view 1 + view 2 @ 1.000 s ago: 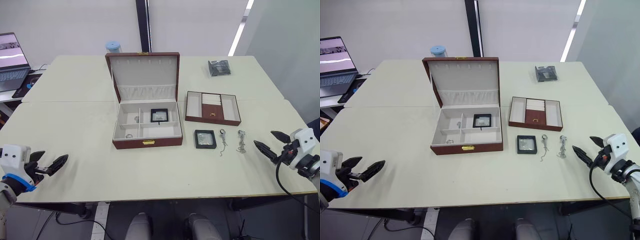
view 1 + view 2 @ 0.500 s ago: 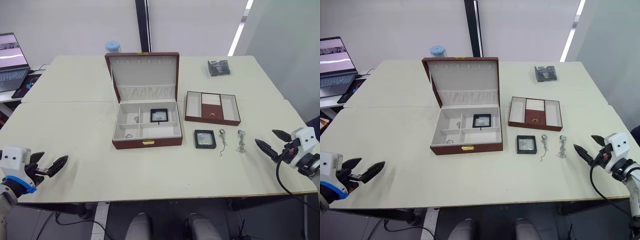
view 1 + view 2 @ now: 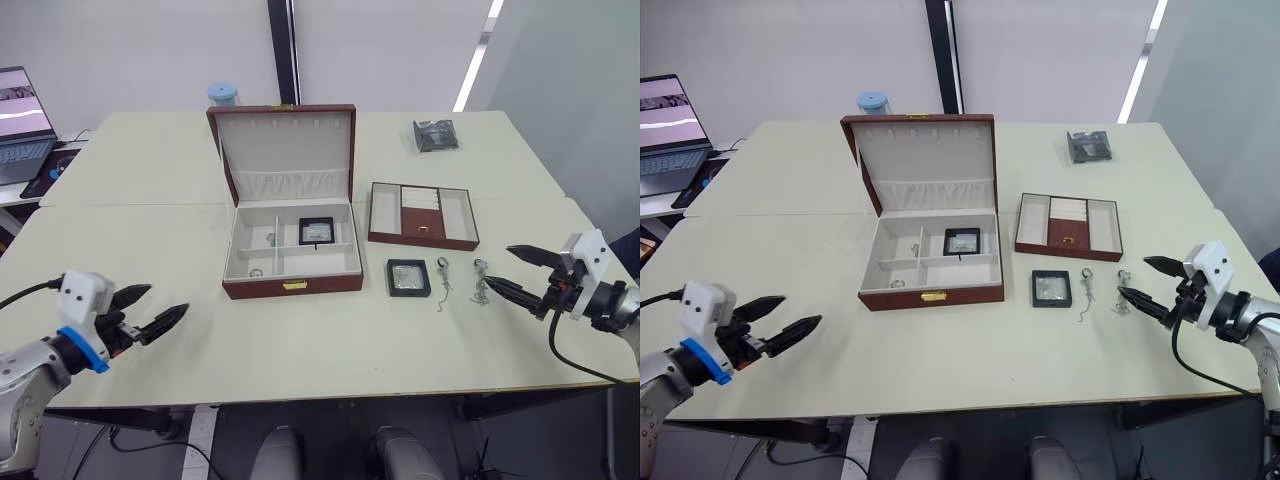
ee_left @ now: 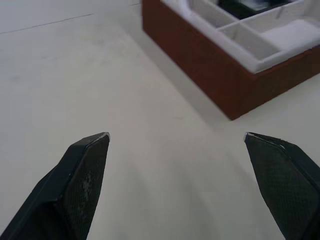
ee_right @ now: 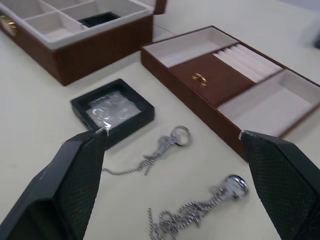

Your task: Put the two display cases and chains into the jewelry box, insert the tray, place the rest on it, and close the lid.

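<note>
The jewelry box [image 3: 292, 284] stands at the table's middle with its lid [image 3: 285, 150] raised. One display case [image 3: 317, 231] lies in a back compartment of the box. The other display case [image 3: 409, 277] lies on the table to the box's right. Two chains [image 3: 443, 283] [image 3: 481, 285] lie beside it. The tray [image 3: 423, 238] sits just behind them. My right gripper [image 3: 498, 266] is open, right of the chains and close to them; in its wrist view the chains [image 5: 155, 155] lie between its fingers [image 5: 75, 170]. My left gripper [image 3: 165, 303] is open over bare table, left of the box.
A dark packet [image 3: 436, 134] lies at the back right of the table. A blue-lidded cup [image 3: 222, 93] stands behind the lid. A laptop [image 3: 20, 120] sits on a side desk at the far left. The seam between two tabletops [image 3: 130, 204] runs across behind the box.
My left gripper has come forward and right over the table toward the box. My right gripper has moved left, nearer the chains. Both stay open.
</note>
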Robot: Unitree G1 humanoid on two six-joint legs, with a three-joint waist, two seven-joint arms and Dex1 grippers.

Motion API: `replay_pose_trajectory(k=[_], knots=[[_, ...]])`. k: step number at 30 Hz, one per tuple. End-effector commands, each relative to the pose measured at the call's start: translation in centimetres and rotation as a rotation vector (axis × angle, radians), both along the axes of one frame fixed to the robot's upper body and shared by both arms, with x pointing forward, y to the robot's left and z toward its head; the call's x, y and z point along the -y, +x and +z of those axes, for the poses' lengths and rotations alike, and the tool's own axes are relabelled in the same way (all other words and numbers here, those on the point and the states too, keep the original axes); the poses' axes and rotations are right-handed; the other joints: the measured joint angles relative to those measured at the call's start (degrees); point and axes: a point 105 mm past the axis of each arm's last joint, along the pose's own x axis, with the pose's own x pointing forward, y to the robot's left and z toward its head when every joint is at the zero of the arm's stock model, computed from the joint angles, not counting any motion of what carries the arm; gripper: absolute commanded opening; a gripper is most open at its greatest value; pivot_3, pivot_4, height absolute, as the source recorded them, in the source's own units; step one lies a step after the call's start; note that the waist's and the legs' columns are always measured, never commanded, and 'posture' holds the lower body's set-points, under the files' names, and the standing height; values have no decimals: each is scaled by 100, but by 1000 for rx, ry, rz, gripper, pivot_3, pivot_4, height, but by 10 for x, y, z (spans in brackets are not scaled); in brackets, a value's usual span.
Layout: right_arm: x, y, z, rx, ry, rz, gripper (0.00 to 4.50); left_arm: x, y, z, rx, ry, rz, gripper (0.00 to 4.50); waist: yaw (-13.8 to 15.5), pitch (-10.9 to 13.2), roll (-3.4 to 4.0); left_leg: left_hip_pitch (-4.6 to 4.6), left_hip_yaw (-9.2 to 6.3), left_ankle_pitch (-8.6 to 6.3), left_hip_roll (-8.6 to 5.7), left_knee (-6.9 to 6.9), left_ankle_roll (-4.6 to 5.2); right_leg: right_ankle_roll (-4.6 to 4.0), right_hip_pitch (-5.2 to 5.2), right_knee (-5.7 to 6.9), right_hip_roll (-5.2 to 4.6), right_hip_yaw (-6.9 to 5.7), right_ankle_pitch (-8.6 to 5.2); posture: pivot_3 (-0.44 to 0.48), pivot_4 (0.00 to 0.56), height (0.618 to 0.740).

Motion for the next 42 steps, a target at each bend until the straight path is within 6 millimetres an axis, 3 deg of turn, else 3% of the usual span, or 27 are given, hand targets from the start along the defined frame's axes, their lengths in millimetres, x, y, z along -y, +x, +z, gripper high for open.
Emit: replay_pose_trajectory(k=[1,8,16,24,36,42], knots=[[-21,-1,9,-33,-39,145,4500,27,1,16,13,11,-158,4444,-2,0,0,0,0,0,0,0,0,0,0,0,1,0,0,0,150,740],[-61,8,9,-129,-182,353,4500,104,-18,10,36,41,-550,4444,-7,3,4,-1,7,0,-3,2,0,0,-3,-1,0,6,0,0,150,740],[-84,18,-16,-154,-336,422,4500,139,-36,2,197,49,-788,4444,-1,3,4,-5,3,0,-2,5,0,-1,-5,-2,3,4,0,0,150,740],[-98,29,-33,-125,-368,415,4500,147,-50,-13,268,38,-861,4444,-10,4,6,-5,3,0,-1,6,1,-1,-5,-1,3,3,0,0,150,740],[-101,32,-43,-121,-393,410,4500,145,-45,-17,316,14,-805,4444,5,4,6,-5,-2,0,-1,6,1,-1,-4,1,3,-2,1,0,150,740],[-99,36,-45,-117,-403,395,2512,147,-47,-19,312,13,-804,4500,4,4,6,-5,-2,0,-2,6,1,-1,-4,1,3,-1,1,0,150,740]])
